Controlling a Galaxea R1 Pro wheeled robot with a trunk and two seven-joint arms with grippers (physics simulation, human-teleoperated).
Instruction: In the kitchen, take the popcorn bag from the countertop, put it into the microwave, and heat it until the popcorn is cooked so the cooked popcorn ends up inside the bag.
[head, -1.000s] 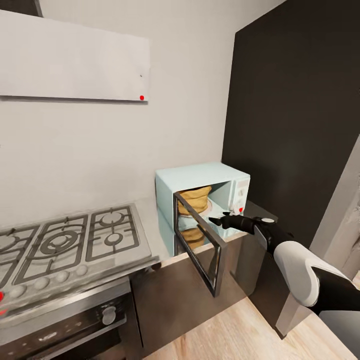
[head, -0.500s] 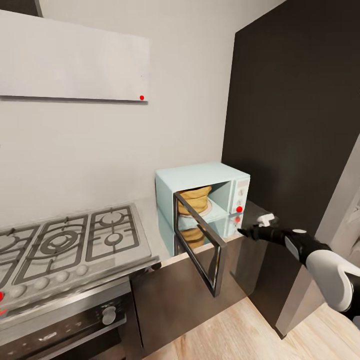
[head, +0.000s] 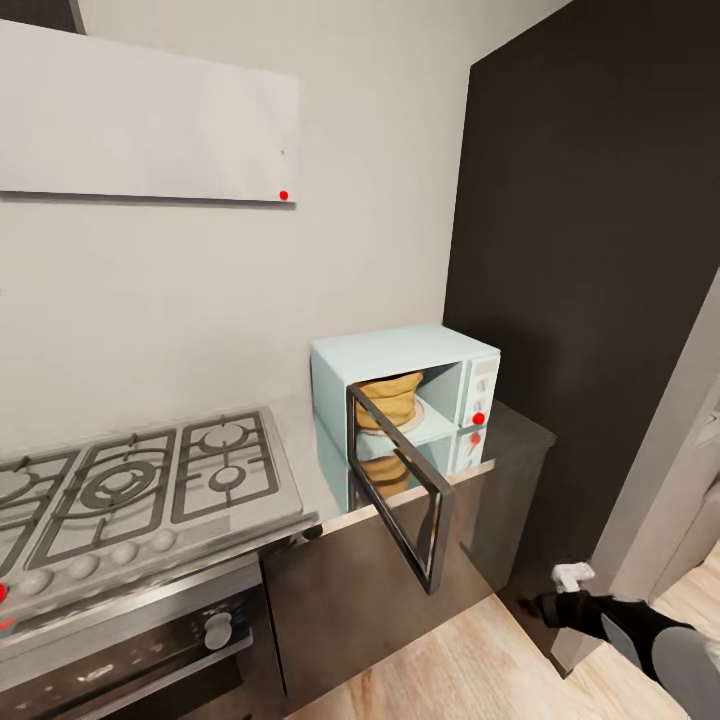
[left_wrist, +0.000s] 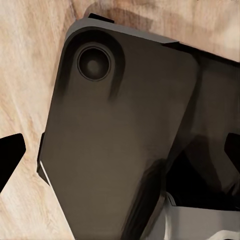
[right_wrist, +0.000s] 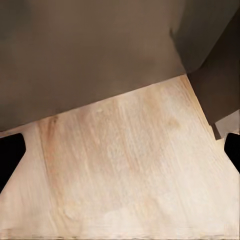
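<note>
The right gripper (head: 548, 605) hangs low at 5 o'clock of the head view, over bare wood floor (head: 470, 660) with free room around it; its wrist view shows the fingertips (right_wrist: 11, 155) set wide apart, holding nothing. The left gripper's fingertips (left_wrist: 10, 157) likewise stand apart, empty. At centre, the microwave (head: 400, 400) sits at the countertop (head: 300, 460) edge, door (head: 400, 500) swung out past it. The bag (head: 388, 397) sits inside.

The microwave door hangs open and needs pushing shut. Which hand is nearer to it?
Right. The right hand hangs low beside the cabinet, below and right of the microwave door. The left hand points down at the robot's own base, its distance unclear.
</note>
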